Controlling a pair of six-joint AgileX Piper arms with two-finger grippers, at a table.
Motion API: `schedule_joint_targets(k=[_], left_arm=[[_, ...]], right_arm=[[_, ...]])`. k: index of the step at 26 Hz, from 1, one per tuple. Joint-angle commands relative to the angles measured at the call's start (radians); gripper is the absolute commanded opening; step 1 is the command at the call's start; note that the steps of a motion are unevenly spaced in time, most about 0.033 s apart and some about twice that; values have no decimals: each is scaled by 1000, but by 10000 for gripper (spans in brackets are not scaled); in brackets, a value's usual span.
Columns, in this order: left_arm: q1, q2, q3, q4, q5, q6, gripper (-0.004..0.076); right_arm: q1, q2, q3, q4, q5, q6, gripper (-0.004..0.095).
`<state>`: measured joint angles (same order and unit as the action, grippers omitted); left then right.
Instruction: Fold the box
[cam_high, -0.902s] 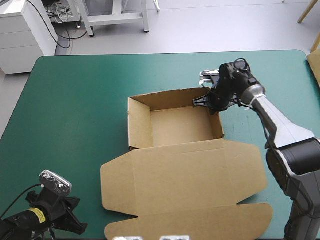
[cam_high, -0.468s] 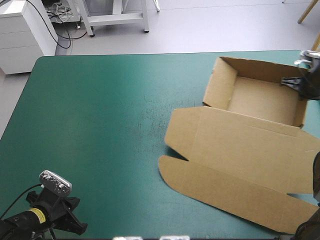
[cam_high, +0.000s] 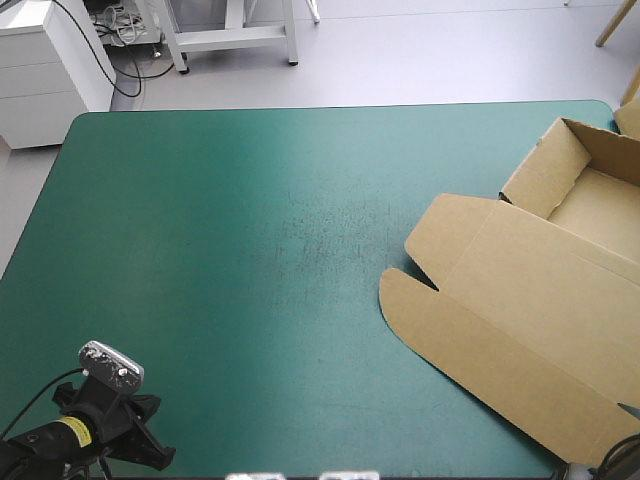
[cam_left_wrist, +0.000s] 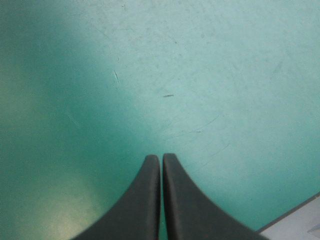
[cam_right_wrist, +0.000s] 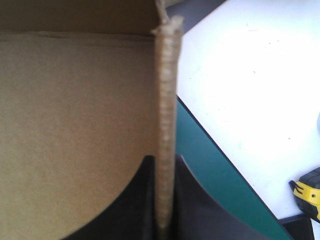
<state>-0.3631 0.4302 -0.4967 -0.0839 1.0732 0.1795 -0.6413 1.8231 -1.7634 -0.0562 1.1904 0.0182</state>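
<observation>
Box, brown, open tray with lid flat.
High view: travelling from the middle of the desk to its far right corner and partly leaving sight; lid is still lying open, with the box apparently being cleared away.
Left wrist view: left pincer is sitting closed and empty over the teal-green cover.
Right wrist view: right pincer is clamping a tray wall near the desk's edge.

One table, teal-green cover. Dull scuffed patch near its middle. Fine pale scratches in left wrist view. Far corners rounded.
</observation>
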Motion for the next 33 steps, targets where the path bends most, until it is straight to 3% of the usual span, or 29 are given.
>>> schedule_joint_targets(k=[1,9,19,20,21,23,26,30,33], left_arm=[[2,8,-24,-18,-47,-6,-8],[2,8,-24,-18,-47,-6,-8],[2,8,-24,-18,-47,-6,-8],[2,8,-24,-18,-47,-6,-8],[2,8,-24,-18,-47,-6,-8],[2,8,-24,-18,-47,-6,-8],[2,8,-24,-18,-47,-6,-8],[2,8,-24,-18,-47,-6,-8],[2,8,-24,-18,-47,-6,-8]], right_arm=[[-4,-52,-32,8,-32,-8,55],[-4,-54,-32,12,-21,-18,342],[-4,-129,-32,41,-21,-18,346],[-4,-157,-32,82,-21,-82,346],[-4,-175,-32,115,-21,-109,344],[-4,-234,-32,198,-21,-121,245],[-4,-309,-5,260,-21,-181,-24],[-4,-522,163,357,-21,-190,-1],[32,-628,266,360,-39,-195,-1]])
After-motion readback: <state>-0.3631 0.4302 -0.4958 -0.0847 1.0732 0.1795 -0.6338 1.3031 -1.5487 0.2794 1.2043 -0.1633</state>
